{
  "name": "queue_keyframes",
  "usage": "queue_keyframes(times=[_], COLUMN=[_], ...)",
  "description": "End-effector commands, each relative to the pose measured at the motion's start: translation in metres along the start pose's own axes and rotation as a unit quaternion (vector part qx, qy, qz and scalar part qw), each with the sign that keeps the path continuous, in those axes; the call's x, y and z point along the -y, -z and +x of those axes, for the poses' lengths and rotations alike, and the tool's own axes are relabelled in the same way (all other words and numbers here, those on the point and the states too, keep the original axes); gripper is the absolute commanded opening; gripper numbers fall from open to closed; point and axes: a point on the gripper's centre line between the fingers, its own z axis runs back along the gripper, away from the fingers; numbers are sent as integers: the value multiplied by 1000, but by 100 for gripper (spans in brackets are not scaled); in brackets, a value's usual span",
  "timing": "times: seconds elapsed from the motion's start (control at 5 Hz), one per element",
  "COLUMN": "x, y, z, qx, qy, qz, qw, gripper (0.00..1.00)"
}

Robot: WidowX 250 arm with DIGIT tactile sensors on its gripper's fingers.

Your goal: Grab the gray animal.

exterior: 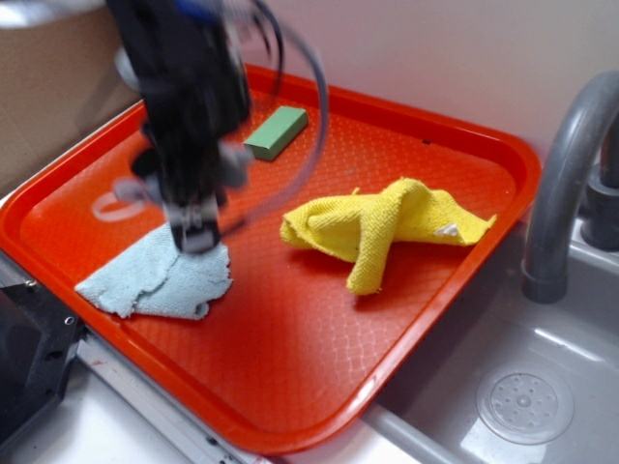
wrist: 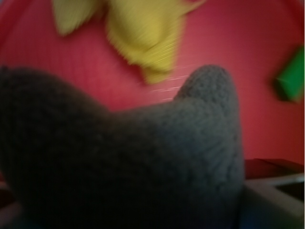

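Gray animal (wrist: 124, 162) pressed right up against the wrist camera — filling the lower view, one ear poking up to the right. Directly at the fingers (exterior: 198, 237), above the light-blue cloth (exterior: 160, 280) on the red tray (exterior: 290, 387). Fingers partly closed — most likely clamped on it.

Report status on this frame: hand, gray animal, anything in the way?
Hand low over the light-blue cloth, motion-blurred, partly closed. Gray animal fills the wrist view, right against the camera. Yellow cloth and green block lie apart, clear.
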Motion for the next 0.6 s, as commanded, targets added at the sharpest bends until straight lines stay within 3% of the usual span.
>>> queue_keyframes(times=[0.0, 0.2, 0.4], x=[-30, -43, -43], y=[-86, -115, -121], z=[-10, -18, -17], qx=[96, 132, 139], qy=[-234, -303, -315], qz=[-56, -94, -101], qw=[966, 939, 933], gripper=[0, 0, 0])
